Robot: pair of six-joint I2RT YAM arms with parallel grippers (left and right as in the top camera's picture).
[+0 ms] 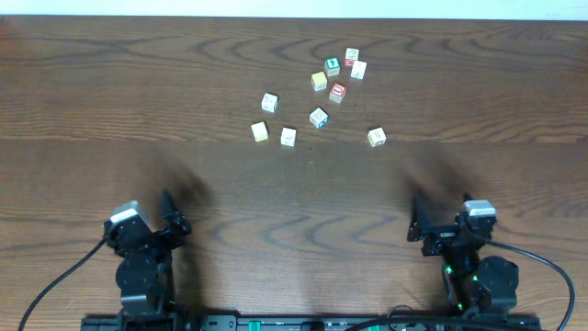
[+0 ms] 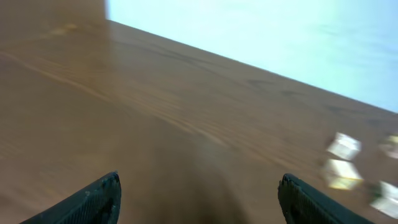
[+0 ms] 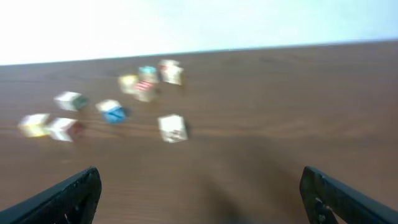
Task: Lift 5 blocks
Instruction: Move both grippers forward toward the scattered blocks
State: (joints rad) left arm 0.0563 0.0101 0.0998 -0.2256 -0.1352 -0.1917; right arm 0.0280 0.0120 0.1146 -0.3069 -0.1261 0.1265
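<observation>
**Blocks at rest on the far table; both grippers wide open**

Overhead view. The blocks (image 1: 319,118) lie scattered singly on the wooden table (image 1: 110,110), in its far half and somewhat right of centre. None is stacked. The red block (image 1: 338,92) sits in the tighter far cluster, just beside a yellow cube (image 1: 319,81) and near a green cube (image 1: 333,66). Two more pale cubes lie just beyond these. A looser row of pale cubes lies nearer the arms, and one of them sits apart at the right end. The left gripper (image 1: 175,213) and right gripper (image 1: 420,219) stand over the near part of the table, well apart from every block.

Left wrist view. The left gripper's jaws are spread wide, with only table between them. A few blurred pale cubes show at the right edge.

Right wrist view. The right gripper's jaws are likewise spread wide over bare wood. The scatter appears blurred, ahead and to the left.
</observation>
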